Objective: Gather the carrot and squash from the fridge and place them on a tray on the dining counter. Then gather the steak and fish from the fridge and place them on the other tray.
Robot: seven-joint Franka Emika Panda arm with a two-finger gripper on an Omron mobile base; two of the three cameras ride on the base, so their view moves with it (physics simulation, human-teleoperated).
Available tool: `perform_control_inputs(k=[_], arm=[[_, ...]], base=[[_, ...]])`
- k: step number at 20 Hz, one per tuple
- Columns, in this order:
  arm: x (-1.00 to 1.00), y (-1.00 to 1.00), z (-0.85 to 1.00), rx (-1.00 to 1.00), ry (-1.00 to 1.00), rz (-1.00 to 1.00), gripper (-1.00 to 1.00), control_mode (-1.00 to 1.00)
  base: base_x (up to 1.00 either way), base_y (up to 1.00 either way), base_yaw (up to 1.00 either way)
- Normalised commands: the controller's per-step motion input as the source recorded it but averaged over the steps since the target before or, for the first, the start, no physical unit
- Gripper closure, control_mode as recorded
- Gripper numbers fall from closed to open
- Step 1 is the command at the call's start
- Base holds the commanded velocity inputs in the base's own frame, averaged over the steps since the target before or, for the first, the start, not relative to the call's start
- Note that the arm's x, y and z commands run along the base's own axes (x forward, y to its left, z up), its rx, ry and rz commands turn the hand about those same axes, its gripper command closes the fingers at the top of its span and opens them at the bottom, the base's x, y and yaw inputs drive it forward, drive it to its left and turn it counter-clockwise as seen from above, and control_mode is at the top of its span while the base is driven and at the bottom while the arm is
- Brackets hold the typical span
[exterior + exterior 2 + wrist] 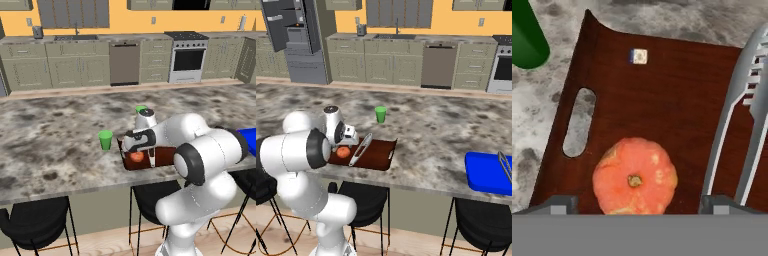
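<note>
Hand view is looking straight down onto a dark brown tray [662,100] lying on the marbled desk [532,125]. Far to the upper left of the fingers [562,204], a green cup [527,40] is standing on the desk beside the tray. Just beyond the left fingertip, the tray's slotted handle hole is showing the desk through it. Between the two spread fingertips, the orange squash [635,176] is sitting on the tray floor, free of both tips, so the fingers are standing released around it rather than pinching it. To the right, a pair of grey tongs [747,115] is lying along the tray, reaching up past the right fingertip. Right base view is showing a blue tray [488,172] well apart, far along the desk to the right.
</note>
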Motion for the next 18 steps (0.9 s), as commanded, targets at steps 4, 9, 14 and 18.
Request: perform_control_inputs(k=[4,9,14,18], arm=[[-0.45,0.0,0.62,0.0,-0.03,0.0,-1.0,-1.0],[-0.85,0.0,0.78,0.0,-0.13,0.0,-1.0,-1.0],[-0.97,0.0,0.81,0.0,-0.2,0.0,-1.0,-1.0],[-1.0,0.0,0.65,0.0,-0.3,0.0,-1.0,-1.0]], base=[[0.0,0.0,0.0],[0.0,0.0,0.0],[0.0,0.0,0.0],[0.0,0.0,0.0]])
